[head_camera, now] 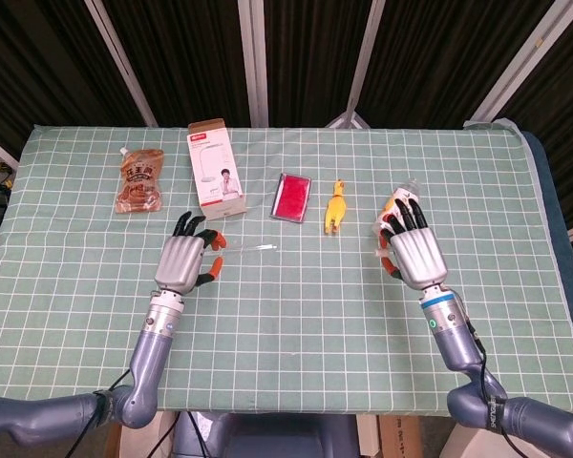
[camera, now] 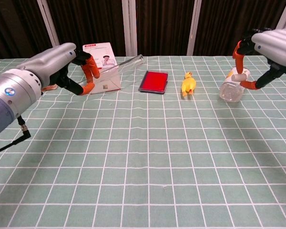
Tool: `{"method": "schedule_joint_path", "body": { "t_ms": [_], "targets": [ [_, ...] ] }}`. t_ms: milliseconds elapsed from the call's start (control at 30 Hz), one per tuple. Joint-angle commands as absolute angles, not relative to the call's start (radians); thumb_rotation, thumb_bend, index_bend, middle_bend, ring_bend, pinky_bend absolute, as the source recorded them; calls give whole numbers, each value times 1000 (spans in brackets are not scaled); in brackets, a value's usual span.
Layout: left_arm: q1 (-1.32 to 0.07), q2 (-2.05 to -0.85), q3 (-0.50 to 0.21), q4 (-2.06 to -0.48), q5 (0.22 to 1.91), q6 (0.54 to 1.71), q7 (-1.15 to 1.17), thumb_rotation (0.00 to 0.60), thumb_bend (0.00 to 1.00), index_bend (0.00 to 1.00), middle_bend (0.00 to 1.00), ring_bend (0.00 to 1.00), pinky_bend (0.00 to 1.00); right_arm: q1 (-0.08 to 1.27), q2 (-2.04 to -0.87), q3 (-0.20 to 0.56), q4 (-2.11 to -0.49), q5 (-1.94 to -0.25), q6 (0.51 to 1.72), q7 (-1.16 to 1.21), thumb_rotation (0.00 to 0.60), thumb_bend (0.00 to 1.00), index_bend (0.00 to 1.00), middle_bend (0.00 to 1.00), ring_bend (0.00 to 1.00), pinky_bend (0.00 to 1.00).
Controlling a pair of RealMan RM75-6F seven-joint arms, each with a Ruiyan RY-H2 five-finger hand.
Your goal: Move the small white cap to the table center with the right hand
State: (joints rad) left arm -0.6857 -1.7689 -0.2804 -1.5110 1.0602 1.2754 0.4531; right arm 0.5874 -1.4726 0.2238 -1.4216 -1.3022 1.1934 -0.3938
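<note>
In the head view, the right hand (head_camera: 416, 250) hangs palm-down over the right side of the green checked tablecloth (head_camera: 286, 315), its fingertips overlapping the clear plastic bottle with the printed label (head_camera: 395, 203); the small white cylindrical cap (head_camera: 382, 254) shows only as a pale speck at the thumb side, too small to tell its axis. The left hand (head_camera: 186, 260) hovers left of centre, fingers loosely curled, a thin clear tube (head_camera: 251, 249) running from its orange-tipped fingers (head_camera: 213, 239). Farther back lie a brown snack pouch (head_camera: 139, 179), a white carton with a red top (head_camera: 216, 170), a red flat case (head_camera: 292, 197) and a yellow rubber chicken (head_camera: 334, 205). In the chest view, the right hand (camera: 262, 52) is raised above the cloth with the cap (camera: 237, 77) pinched between thumb and a finger, its short axis lying roughly level across the frame, just above the bottle (camera: 231, 88). The left hand (camera: 71, 67) grips the tube (camera: 126, 62) in front of the carton (camera: 104, 71).
</note>
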Motion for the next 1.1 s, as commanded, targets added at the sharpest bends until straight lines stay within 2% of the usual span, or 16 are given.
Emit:
{"method": "schedule_joint_path", "body": {
  "t_ms": [33, 467, 800, 1100],
  "targets": [
    [-689, -1805, -276, -1474, 1063, 1282, 442, 600, 626, 491, 516, 134, 0, 592, -1466, 224, -1421, -1353, 1235, -426, 600, 360, 584, 291, 43, 0],
    [-684, -1892, -281, -1404, 1092, 1303, 398, 600, 626, 491, 518, 137, 12, 657, -1579, 194, -1279, -1553, 1338, -532, 600, 360, 594, 291, 43, 0],
    [-674, -1938, -304, -1396, 1083, 1333, 412, 600, 625, 491, 519, 142, 29, 710, -1685, 228, -1199, -1569, 1355, -601, 600, 359, 602, 297, 43, 0],
    [-669, -1962, -348, -1412, 1004, 1340, 486, 600, 626, 490, 523, 147, 43, 733, -1733, 243, -1148, -1560, 1354, -609, 600, 360, 602, 297, 43, 0]
  ]
}}
